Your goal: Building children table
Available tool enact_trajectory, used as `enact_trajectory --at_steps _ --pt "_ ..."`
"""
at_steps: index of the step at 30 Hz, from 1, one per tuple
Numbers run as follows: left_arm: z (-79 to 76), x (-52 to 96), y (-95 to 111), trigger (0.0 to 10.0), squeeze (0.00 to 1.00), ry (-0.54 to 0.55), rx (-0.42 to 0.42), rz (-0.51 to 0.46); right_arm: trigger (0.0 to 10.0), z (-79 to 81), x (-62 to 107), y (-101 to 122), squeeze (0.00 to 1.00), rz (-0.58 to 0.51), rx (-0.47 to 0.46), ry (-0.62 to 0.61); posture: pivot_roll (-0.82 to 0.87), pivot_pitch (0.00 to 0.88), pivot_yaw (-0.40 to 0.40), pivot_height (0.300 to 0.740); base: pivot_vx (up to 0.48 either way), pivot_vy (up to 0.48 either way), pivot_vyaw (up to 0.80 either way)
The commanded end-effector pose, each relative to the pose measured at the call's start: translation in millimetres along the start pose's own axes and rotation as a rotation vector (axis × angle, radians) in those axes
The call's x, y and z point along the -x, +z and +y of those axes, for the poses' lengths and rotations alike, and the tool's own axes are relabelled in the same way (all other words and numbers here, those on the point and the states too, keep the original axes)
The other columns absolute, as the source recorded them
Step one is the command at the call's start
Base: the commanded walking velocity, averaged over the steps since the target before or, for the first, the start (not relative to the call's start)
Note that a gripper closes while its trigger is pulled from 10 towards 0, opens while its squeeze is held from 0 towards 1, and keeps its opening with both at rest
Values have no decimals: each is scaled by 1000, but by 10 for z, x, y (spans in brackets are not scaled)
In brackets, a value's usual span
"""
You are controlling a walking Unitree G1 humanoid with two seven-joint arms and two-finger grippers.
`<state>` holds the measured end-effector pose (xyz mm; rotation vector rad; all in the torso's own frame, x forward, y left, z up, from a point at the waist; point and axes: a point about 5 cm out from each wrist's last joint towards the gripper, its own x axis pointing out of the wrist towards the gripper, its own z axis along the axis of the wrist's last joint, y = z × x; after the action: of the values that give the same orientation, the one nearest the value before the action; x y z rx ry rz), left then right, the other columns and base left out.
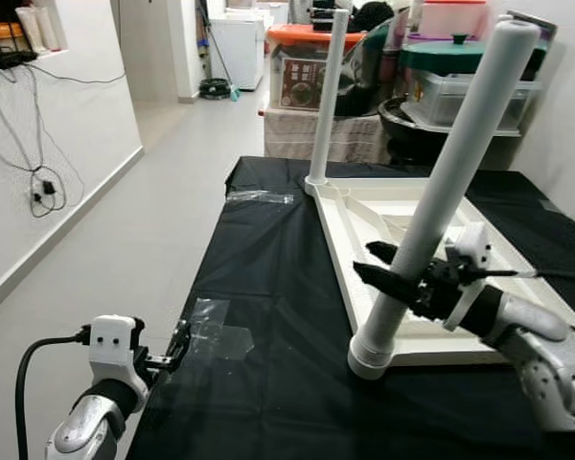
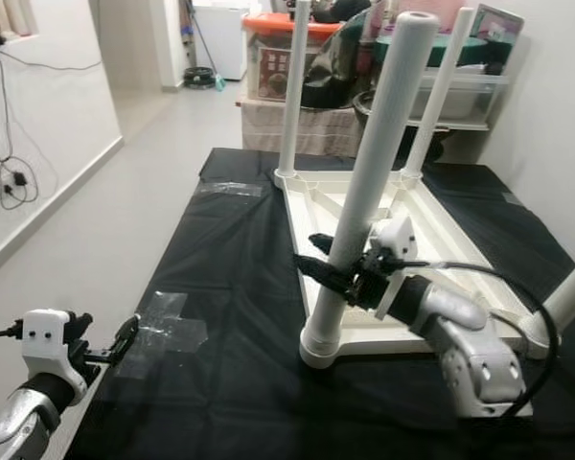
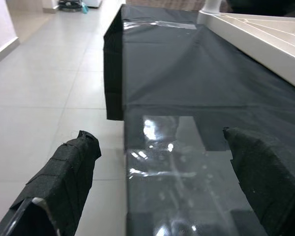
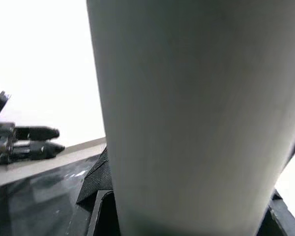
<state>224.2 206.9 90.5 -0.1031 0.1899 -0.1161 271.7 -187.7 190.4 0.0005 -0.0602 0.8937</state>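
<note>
Two grippers at work, read left to right. Left gripper low at the near-left edge of the black cloth, fingers spread wide over a taped patch, holding nothing — well apart from the tabletop. Upside-down white tabletop flat on the cloth, two far legs upright in their corner sockets. Near leg upright, base at the near-left corner, apparently not fully home. Right gripper pinched around that leg partway up.

Likely trouble: twisting or pushing if it tilts — cross-seating or jamming at the socket. Sideways force low on the leg, and nothing bracing the tabletop — possible sliding over the slick cloth, or the corner lifting. Smooth round leg — possible slip inside the grip. Fourth leg at far right, low in the right eye view, upright in the near-right corner.
</note>
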Motion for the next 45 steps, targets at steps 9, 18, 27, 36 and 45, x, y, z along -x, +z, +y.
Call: enact_trajectory --at_steps 9,18,27,36,45 --pt "-12 -41 -37 10000 0 -10 12 12 10000 82 -326 -591 0 295 -113 -306 91 0 -33 740 0 0 0" --pt "-56 -61 -59 10000 0 -13 21 13 10000 64 -442 -850 0 447 -138 -678 97 0 -48 740 0 0 0" --pt "-39 -63 -87 10000 0 7 21 17 10000 -118 -330 -972 0 491 -200 -963 98 0 -59 740 0 0 0" --pt "-50 -51 -120 10000 0 14 28 25 10000 -194 -167 -1054 0 501 -268 -1144 96 0 -57 740 0 0 0" --pt "-22 -58 -114 10000 0 34 23 21 10000 -261 -44 -954 0 423 -213 -1413 100 0 -57 740 0 0 0"
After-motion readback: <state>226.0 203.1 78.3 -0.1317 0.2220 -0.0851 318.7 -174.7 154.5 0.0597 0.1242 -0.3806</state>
